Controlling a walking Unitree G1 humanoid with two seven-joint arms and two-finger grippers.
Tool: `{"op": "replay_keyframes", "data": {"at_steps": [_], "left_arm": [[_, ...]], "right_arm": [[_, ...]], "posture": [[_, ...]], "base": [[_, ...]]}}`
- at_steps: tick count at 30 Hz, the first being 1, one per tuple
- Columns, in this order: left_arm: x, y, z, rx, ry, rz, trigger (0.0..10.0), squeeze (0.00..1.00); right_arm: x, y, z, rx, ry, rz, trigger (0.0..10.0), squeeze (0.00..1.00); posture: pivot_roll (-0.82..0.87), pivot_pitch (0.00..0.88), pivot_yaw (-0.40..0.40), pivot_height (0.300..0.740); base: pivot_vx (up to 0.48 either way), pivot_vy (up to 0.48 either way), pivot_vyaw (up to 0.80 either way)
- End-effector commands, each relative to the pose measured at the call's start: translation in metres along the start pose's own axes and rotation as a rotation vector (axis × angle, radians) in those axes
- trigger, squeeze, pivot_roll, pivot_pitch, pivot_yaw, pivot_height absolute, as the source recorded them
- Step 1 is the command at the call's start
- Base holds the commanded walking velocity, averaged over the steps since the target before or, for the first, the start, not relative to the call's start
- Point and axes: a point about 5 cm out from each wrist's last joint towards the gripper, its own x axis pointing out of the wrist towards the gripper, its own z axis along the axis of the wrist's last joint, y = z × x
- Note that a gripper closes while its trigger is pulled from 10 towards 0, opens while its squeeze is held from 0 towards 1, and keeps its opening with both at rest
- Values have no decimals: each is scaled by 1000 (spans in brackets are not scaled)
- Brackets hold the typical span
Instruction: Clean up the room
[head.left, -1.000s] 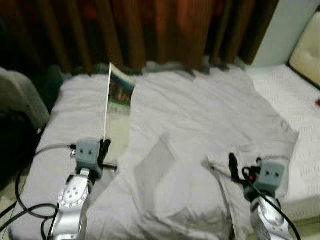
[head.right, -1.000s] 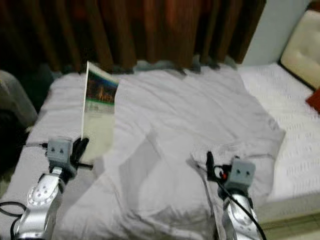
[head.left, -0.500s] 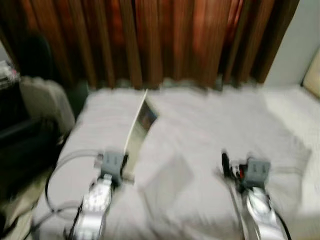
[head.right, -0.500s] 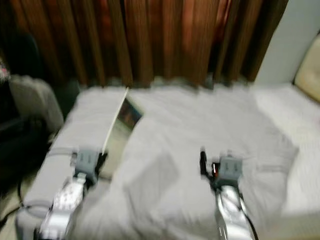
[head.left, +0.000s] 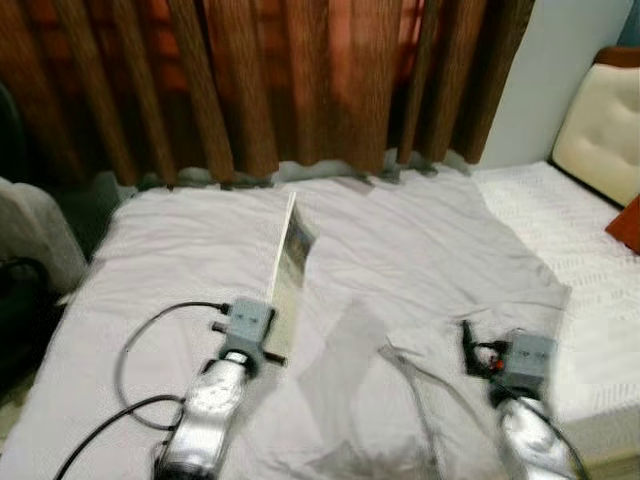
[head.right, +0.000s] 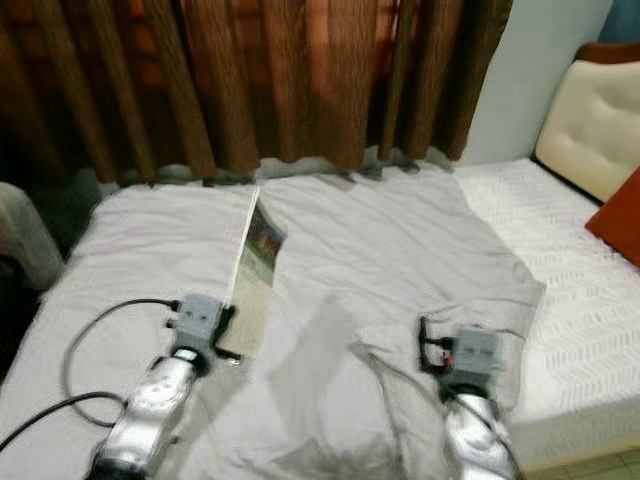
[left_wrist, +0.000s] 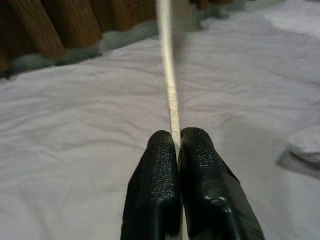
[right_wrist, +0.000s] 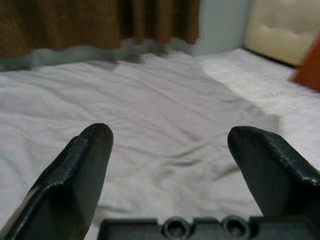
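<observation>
A thin magazine (head.left: 291, 262) stands on edge above the pale grey bedspread (head.left: 420, 240), seen almost edge-on with a printed picture on its face. My left gripper (left_wrist: 176, 142) is shut on the magazine (left_wrist: 170, 75) at its near edge, holding it over the left half of the bed. My right gripper (right_wrist: 170, 135) is open with nothing between its fingers, hovering low over the rumpled bedspread (right_wrist: 150, 95) at the front right. In the left eye view the right gripper (head.left: 468, 345) sits right of a raised fold in the cover.
Brown curtains (head.left: 300, 80) hang behind the bed. A cream padded headboard (head.left: 600, 140) and a red cushion (head.left: 627, 222) are at the right, over a white textured sheet (head.left: 580, 250). A grey chair (head.left: 30, 240) stands at the left. Black cables (head.left: 140, 400) trail from my left arm.
The camera has swung about, so the whole scene has shifted. My left gripper keeps hold of the magazine, which now shows more edge-on. The right gripper stays open.
</observation>
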Motion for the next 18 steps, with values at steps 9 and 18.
{"op": "replay_keyframes", "data": {"at_steps": [9, 18], "left_arm": [[-1, -16, 9, -21, -66, -15, 10000, 0], [-2, -16, 9, -7, -76, -21, 10000, 0]], "right_arm": [[-7, -11, -6, -32, 27, 25, 10000, 0], [-4, -8, -6, -22, 28, 50, 10000, 0]], "posture": [[-62, 0, -2, 740], [-54, 0, -5, 740]], "base": [[303, -368, 618], [269, -394, 428]]}}
